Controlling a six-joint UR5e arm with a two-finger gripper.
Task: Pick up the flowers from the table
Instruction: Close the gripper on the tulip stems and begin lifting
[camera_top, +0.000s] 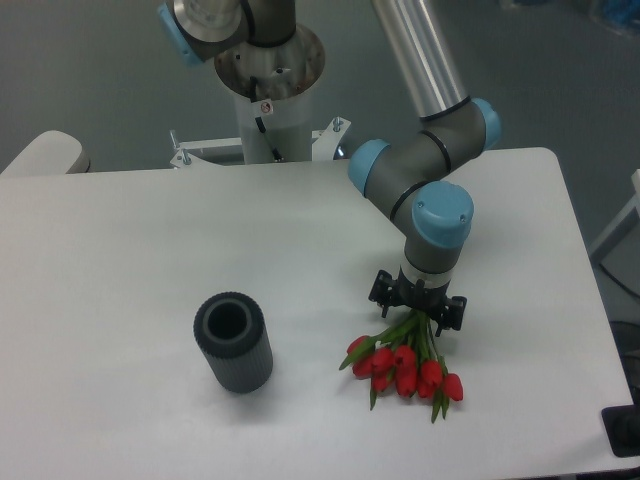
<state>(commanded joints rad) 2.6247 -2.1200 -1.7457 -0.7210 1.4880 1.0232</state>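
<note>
The flowers (405, 368), a bunch of red tulips with green stems, lie on the white table (120, 260) at the front right, heads toward the front edge. My gripper (417, 308) points straight down over the upper end of the stems. Its black fingers (379, 292) stand spread on either side of the stems, open, low near the tabletop. The top of the stems is hidden under the gripper, so I cannot tell whether the fingers touch them.
A dark grey ribbed cylinder (233, 343) stands upright at the front left of the table, well apart from the flowers. The arm's base column (270, 90) rises behind the table's far edge. The table's right edge runs well away from the flowers.
</note>
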